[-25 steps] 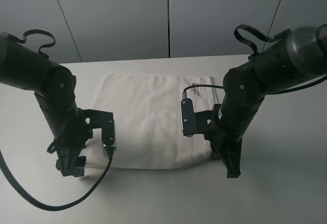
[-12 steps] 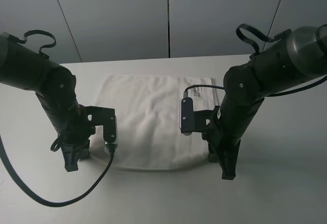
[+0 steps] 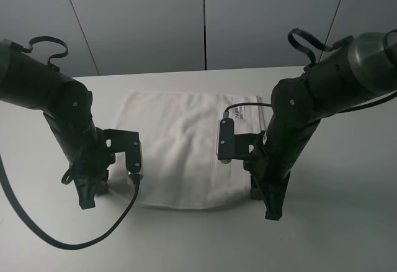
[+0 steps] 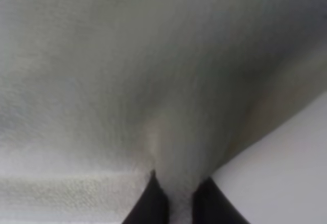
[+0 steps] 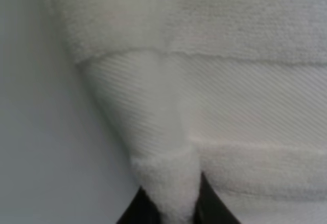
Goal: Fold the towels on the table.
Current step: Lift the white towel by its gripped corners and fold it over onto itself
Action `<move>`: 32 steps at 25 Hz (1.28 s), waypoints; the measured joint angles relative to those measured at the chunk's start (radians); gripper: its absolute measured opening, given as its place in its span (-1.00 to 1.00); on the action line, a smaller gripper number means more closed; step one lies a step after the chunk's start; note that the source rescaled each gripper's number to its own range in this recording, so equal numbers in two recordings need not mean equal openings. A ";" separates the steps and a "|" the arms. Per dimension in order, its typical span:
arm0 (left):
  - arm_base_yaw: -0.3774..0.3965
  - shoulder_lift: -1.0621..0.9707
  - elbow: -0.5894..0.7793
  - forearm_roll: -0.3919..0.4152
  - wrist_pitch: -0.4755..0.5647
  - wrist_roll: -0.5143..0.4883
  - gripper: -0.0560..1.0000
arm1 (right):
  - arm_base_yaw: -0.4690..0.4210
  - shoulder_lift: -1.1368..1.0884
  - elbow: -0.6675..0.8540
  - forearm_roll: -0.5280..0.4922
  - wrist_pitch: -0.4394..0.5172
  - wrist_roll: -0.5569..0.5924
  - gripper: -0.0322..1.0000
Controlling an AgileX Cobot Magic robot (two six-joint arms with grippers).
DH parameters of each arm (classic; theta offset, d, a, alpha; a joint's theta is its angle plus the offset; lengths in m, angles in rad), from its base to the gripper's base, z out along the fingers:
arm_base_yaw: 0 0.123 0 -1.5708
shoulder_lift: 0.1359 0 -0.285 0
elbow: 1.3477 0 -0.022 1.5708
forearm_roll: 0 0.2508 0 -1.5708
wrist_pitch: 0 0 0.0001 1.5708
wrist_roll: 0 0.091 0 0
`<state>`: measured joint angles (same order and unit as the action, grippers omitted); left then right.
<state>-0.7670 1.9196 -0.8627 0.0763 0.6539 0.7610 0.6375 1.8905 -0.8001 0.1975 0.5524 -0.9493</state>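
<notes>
The white terry towel (image 3: 180,141) lies flat on the white table (image 3: 347,222), its label (image 3: 240,113) near the far right corner. My left gripper (image 3: 87,199) is at the towel's near left corner and my right gripper (image 3: 272,213) is at its near right corner. In the left wrist view the gripper (image 4: 179,203) is shut on a pinched fold of towel (image 4: 153,81). In the right wrist view the gripper (image 5: 171,208) is shut on the towel's hem, with the woven band stripes (image 5: 240,111) just beyond it.
A black cable (image 3: 62,244) from the left arm loops over the table near the front left. Grey wall panels (image 3: 205,17) stand behind the far table edge. Bare tabletop lies in front of the towel and to both sides.
Both grippers have closed in on the towel's near corners. The right gripper shifted slightly left, the left gripper slightly away from the front edge. The near hem has bunched a little.
</notes>
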 joint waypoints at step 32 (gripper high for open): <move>-0.043 -0.305 0.003 -0.076 0.058 -0.310 -0.89 | 0.000 -0.405 0.010 -0.012 0.295 0.309 -0.93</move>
<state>-0.8101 1.6144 -0.8598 0.0000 0.7120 0.4507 0.6375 1.4852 -0.7897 0.1850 0.8469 -0.6404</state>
